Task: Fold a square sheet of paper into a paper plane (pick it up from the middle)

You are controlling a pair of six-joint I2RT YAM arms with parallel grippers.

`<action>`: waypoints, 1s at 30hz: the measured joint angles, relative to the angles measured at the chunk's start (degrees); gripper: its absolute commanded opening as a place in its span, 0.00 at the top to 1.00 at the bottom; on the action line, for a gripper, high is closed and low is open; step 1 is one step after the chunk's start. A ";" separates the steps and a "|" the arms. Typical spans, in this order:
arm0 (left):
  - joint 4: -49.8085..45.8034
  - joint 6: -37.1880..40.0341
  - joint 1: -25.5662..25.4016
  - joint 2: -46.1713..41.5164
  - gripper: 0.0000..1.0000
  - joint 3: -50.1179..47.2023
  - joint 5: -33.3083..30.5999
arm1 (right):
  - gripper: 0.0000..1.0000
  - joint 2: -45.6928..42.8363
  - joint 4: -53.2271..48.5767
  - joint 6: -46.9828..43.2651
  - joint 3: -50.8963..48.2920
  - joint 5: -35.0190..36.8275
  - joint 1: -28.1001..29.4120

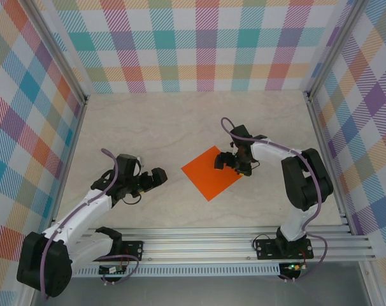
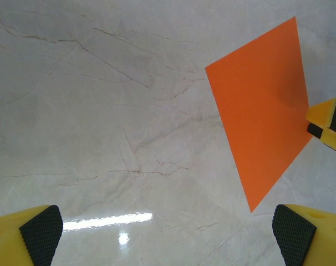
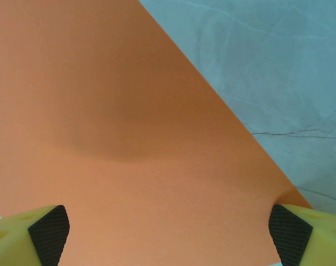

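The square sheet of paper (image 1: 210, 173) lies flat on the marble table as a bright orange diamond, unfolded. My right gripper (image 1: 229, 163) hovers over its right corner, open, with the orange sheet (image 3: 129, 138) spread beneath and between its wide-apart pads (image 3: 49, 233). My left gripper (image 1: 156, 179) is raised above the table to the left of the sheet, open, nothing between its fingers. In the left wrist view the orange sheet (image 2: 262, 111) lies ahead to the right, with a yellow fingertip of the right gripper (image 2: 330, 124) at its far edge.
Checked walls (image 1: 206, 44) enclose the pale marble table (image 1: 148, 127) on three sides. An aluminium rail (image 1: 231, 245) carrying both arm bases runs along the near edge.
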 measured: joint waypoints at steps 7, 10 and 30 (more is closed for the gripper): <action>0.09 -0.02 -0.92 0.42 0.00 0.26 -1.55 | 0.06 -6.75 4.83 3.61 -8.92 -0.24 0.44; 0.87 -0.59 -0.96 0.42 0.00 0.26 -1.64 | 0.06 -10.82 7.10 7.19 -13.81 -0.70 1.95; -3.67 -18.16 -1.92 2.40 0.00 23.91 -13.20 | 0.06 -15.58 5.84 17.88 -16.72 1.14 8.11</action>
